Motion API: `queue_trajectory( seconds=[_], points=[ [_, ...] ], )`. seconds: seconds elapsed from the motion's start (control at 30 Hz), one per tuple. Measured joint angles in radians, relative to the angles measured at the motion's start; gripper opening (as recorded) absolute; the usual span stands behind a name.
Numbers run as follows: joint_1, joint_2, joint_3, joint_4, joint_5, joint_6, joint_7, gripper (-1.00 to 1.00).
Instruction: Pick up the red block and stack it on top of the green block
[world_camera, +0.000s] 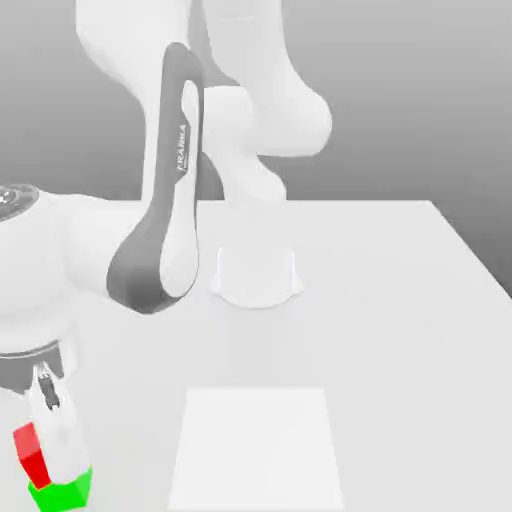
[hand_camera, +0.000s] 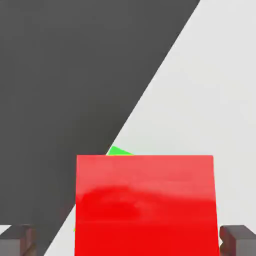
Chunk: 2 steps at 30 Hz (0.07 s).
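The pincer (world_camera: 48, 440) is down at the near corner of the worktop (world_camera: 400, 330), on the exterior view's left, and it's open around the red block (world_camera: 30, 452). In the hand view you can see the red block (hand_camera: 145, 205) sitting right between the two dark fingertips (hand_camera: 239, 239), one on each side, with a clear gap between it and the left one.

The red block is right above the green block (world_camera: 62, 493), which sits on the worktop close to its edge. From the exterior view the two look like they're touching or just about, but I honestly can't tell whether the red one is fully resting on it. It also looks shifted a bit toward the exterior view's left compared to the green one. In the hand view just a sliver of the green block (hand_camera: 120, 151) peeks out past the red one's edge.

The arm (world_camera: 170, 200) bends down from the back, white with a grey panel. There's also a paler square patch (world_camera: 258, 445) on the worktop, beside the blocks.
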Motion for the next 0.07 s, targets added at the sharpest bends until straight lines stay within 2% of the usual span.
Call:
queue_trajectory(
  seconds=[0.07],
  points=[
    [0.003,-0.064,-0.006,-0.003,-0.021,-0.059,0.015,1.00]
  ],
)
